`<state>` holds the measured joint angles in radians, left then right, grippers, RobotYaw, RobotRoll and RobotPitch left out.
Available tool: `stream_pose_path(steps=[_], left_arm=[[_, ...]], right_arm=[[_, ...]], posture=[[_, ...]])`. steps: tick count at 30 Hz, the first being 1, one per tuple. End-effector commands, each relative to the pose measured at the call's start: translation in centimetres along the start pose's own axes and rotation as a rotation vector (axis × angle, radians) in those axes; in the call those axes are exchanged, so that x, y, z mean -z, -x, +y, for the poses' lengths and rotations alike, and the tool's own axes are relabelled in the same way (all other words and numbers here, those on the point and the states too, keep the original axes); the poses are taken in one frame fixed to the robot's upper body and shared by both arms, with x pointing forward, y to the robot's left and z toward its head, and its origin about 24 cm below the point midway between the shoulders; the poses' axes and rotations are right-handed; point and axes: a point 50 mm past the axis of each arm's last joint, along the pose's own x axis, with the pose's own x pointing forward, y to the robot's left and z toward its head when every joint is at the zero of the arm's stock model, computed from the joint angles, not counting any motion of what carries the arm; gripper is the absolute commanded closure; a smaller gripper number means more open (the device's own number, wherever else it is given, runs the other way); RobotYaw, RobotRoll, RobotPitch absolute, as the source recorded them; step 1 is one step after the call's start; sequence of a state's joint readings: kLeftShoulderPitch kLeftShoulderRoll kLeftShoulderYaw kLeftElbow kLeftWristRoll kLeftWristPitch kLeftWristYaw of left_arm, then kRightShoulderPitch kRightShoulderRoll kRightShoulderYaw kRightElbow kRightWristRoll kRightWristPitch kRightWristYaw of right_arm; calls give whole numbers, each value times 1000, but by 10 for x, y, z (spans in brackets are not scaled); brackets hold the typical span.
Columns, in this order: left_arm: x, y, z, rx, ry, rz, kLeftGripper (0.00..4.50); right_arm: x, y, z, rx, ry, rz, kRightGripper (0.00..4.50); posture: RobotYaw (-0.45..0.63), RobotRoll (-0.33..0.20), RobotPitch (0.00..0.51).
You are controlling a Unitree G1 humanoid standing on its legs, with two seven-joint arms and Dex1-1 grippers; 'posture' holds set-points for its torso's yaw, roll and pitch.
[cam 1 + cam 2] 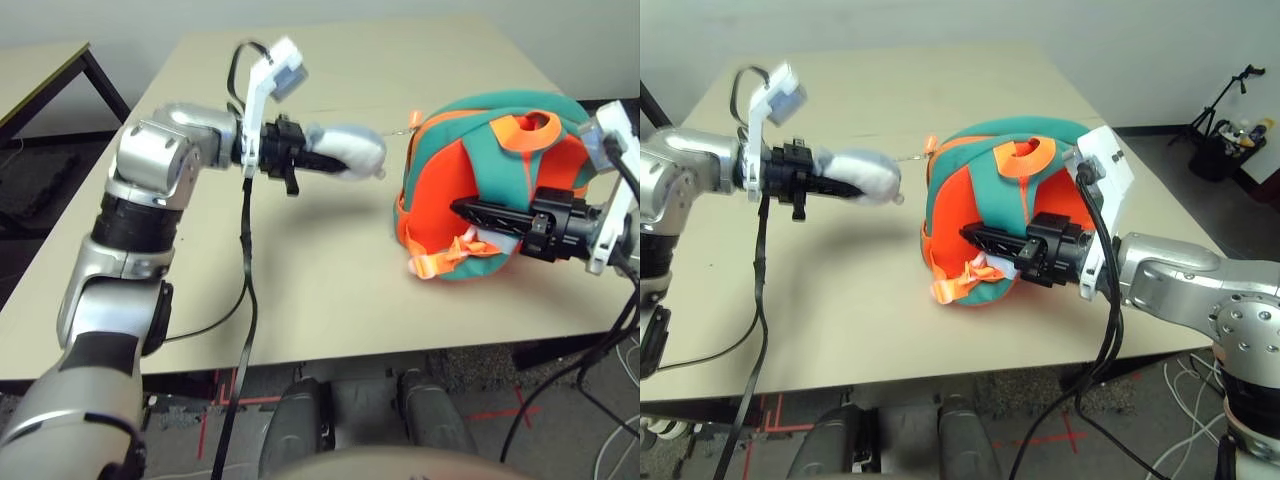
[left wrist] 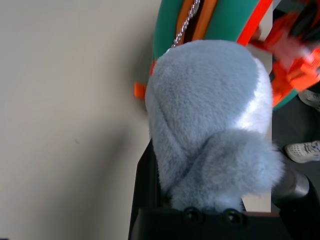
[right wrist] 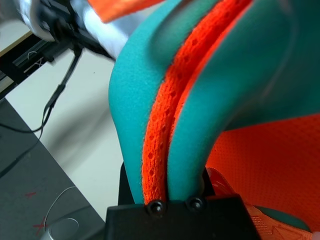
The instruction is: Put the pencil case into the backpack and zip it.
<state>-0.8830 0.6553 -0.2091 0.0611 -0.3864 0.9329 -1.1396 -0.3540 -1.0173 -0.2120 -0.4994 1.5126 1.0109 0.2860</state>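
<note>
Backpack: the orange and teal backpack [image 1: 485,180] is seen lying on the right part of the beige table [image 1: 330,290], its strap side turned toward the robot, with an orange loop at its top and loose orange webbing ends at its lower edge.

Plush piece: a grey plush fin-like piece [image 1: 350,150] is held off the table surface, to the left of the backpack; a thin silver chain [image 2: 184,26] is seen running from it to the bag's orange zipper trim.

Left gripper: the left gripper [image 1: 335,160] is closed on the plush piece, whose fur is seen bulging out between the black fingers in the left wrist view; the gripper is pointed toward the backpack.

Right gripper: the right gripper [image 1: 985,240] is laid against the front of the backpack, and its jaws are clamped on a teal padded strap with orange mesh edging [image 3: 165,130].

Pencil case: no white case can be made out in these views, so its place cannot be told.

Surroundings: a black cable [image 1: 245,300] is seen hanging from the left wrist past the table's near edge; a second table [image 1: 45,70] stands behind on the left.
</note>
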Motion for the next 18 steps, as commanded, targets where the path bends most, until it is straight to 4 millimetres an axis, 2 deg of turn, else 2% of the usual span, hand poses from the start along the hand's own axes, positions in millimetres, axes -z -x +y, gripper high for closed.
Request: stream_pose_path(steps=[1,12,15,18], left_arm=[[28,-13,0,-16,53,74,4137],[119,-66,-15,26,179,264,4138],[127,-76,-19,42,168,280,4140],[118,-81,-19,38,166,234,4140]], right_arm=[[1,-4,4,-32,5,9,4397],[2,-6,4,-33,-1,-2,4397],[3,-6,3,-29,-4,-2,4397],[5,-6,1,-9,-10,9,4397]], posture=[[-59,0,65],[-64,0,72],[-70,0,72],[-70,0,72]])
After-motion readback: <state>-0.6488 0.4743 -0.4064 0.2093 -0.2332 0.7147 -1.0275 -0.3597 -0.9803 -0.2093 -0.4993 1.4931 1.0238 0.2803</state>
